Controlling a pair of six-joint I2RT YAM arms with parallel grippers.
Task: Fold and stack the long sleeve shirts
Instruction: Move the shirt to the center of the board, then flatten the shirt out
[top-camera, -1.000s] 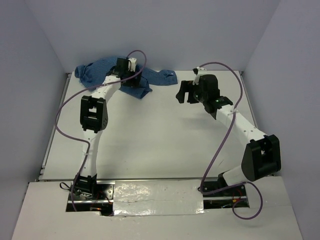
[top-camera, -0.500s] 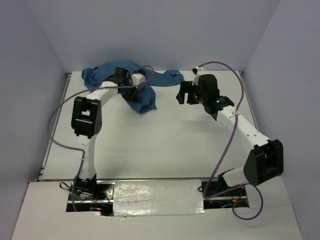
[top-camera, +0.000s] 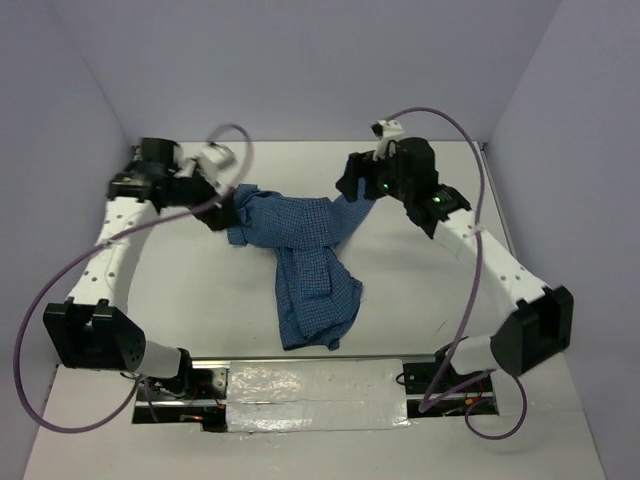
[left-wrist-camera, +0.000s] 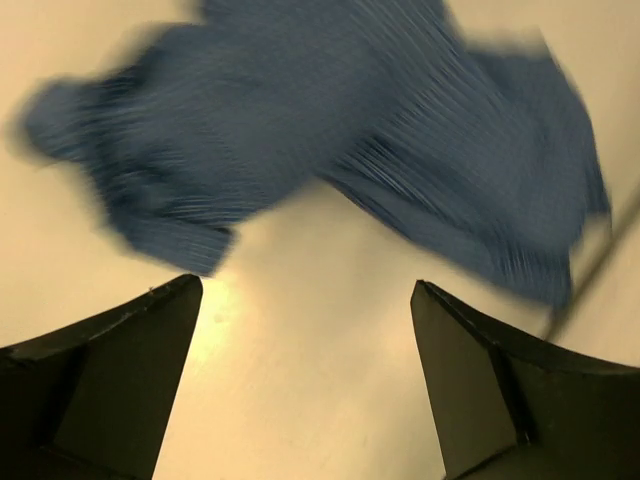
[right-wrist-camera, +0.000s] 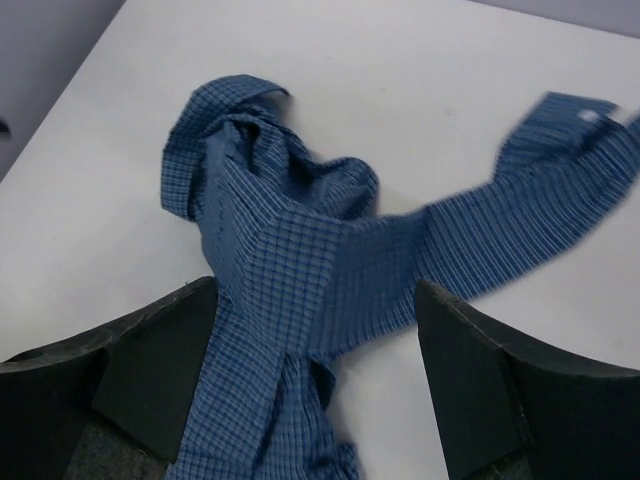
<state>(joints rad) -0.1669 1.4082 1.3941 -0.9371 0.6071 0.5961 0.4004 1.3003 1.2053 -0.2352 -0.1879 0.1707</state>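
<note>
The long sleeve shirt (top-camera: 300, 240), blue with a fine check, lies crumpled across the middle of the table. One part trails toward the near edge, and a sleeve reaches back toward my right gripper (top-camera: 352, 185). My left gripper (top-camera: 228, 205) is at the shirt's left end and open. In the left wrist view only bare table lies between the fingers of the left gripper (left-wrist-camera: 306, 283), and the blurred shirt (left-wrist-camera: 400, 130) lies beyond the tips. The right gripper (right-wrist-camera: 315, 282) hovers open over the shirt (right-wrist-camera: 290, 250), its fingers apart from the cloth. The sleeve ends in a cuff (right-wrist-camera: 580, 115).
The white table (top-camera: 420, 290) is boxed in by pale walls on three sides. A silver taped strip (top-camera: 315, 390) runs along the near edge between the arm bases. Purple cables (top-camera: 60, 290) loop off both arms.
The shirt has been swept from the far back left to the middle of the table. My left gripper, already open half a second ago, has risen. The right gripper has shifted slightly over the sleeve.
</note>
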